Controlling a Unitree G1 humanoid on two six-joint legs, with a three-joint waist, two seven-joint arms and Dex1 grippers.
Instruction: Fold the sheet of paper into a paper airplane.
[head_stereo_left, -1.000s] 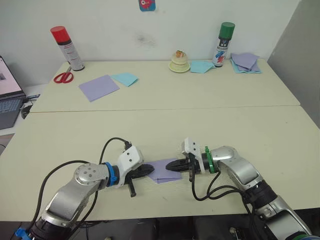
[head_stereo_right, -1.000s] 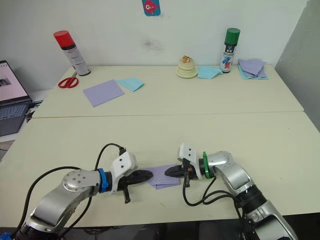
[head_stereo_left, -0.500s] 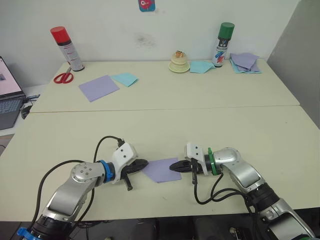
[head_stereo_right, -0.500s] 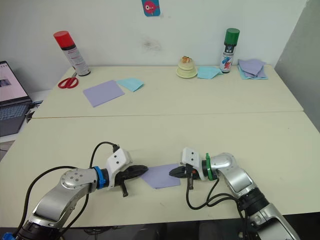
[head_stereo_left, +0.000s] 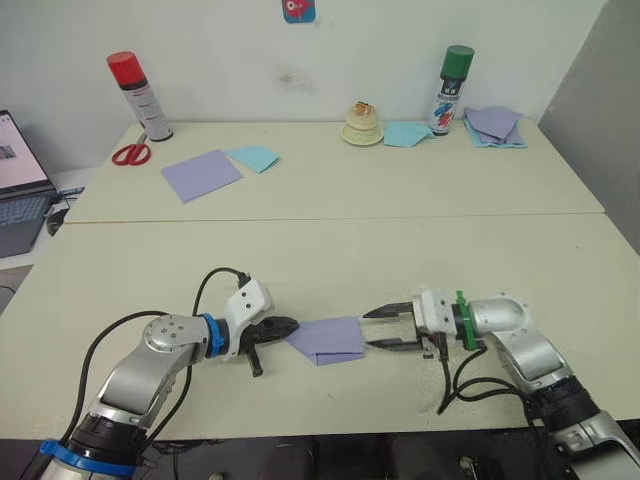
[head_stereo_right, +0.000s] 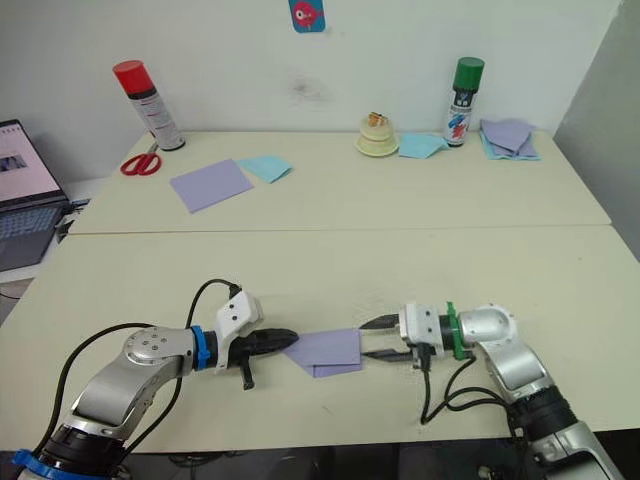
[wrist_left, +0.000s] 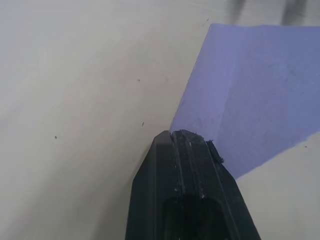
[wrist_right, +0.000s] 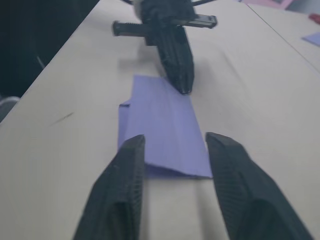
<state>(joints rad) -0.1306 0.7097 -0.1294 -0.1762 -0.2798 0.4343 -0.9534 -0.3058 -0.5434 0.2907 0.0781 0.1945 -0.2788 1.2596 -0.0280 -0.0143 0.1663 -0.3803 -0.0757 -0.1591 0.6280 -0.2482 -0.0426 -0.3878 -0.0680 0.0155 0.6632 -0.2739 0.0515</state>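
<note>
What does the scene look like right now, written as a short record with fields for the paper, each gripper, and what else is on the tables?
paper: the sheet of paper lies folded flat on the near table, between the two grippers
left gripper: left gripper shut, its tip pressing on the sheet's pointed end
right gripper: right gripper open, fingers either side of the sheet's other end, not clamping it
far table: red-capped spray can, scissors, lavender sheet, light blue sheet, green-capped spray can, pile of papers
</note>
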